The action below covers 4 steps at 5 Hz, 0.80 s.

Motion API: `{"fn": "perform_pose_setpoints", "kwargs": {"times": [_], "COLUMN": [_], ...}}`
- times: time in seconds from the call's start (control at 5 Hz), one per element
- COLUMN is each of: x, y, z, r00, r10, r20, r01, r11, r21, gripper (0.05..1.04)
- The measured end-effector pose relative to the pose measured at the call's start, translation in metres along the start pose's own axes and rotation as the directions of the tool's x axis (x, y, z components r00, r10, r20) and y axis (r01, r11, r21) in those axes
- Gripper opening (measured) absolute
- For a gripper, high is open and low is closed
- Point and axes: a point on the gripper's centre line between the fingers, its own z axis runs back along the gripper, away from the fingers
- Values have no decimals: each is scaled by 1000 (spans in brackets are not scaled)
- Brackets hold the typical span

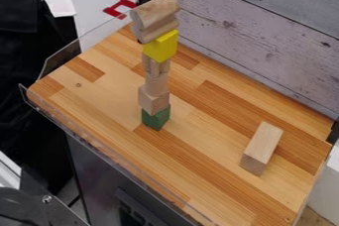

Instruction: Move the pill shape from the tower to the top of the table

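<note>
From above, the camera slants down across the table [205, 155].

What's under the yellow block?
Plain wooden pieces are stacked under the yellow block, down to a green block on the table. The yellow block's bottom is hidden, and so is the table under the green block.

Has pill shape [156, 12] atop tower [157, 84] on tbl [106, 96]; has block [263, 141] to R of tower, also on tbl, nr R end; has wall [248, 36] behind.
</note>
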Motion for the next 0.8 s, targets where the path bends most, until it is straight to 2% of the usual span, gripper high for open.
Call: {"fn": "perform_pose_setpoints", "kwargs": {"times": [0.2,0.4,0.8], "x": [2,6,19], "y": [-13,-32,-48], "z": [1,2,-11], "r00": [999,998,993], "r10": [-34,-70,-101], "r20": [-8,-6,-64], "r01": [34,70,102], "r11": [999,997,995], "r21": [-3,16,12], "gripper": [1001,1001,1001]}}
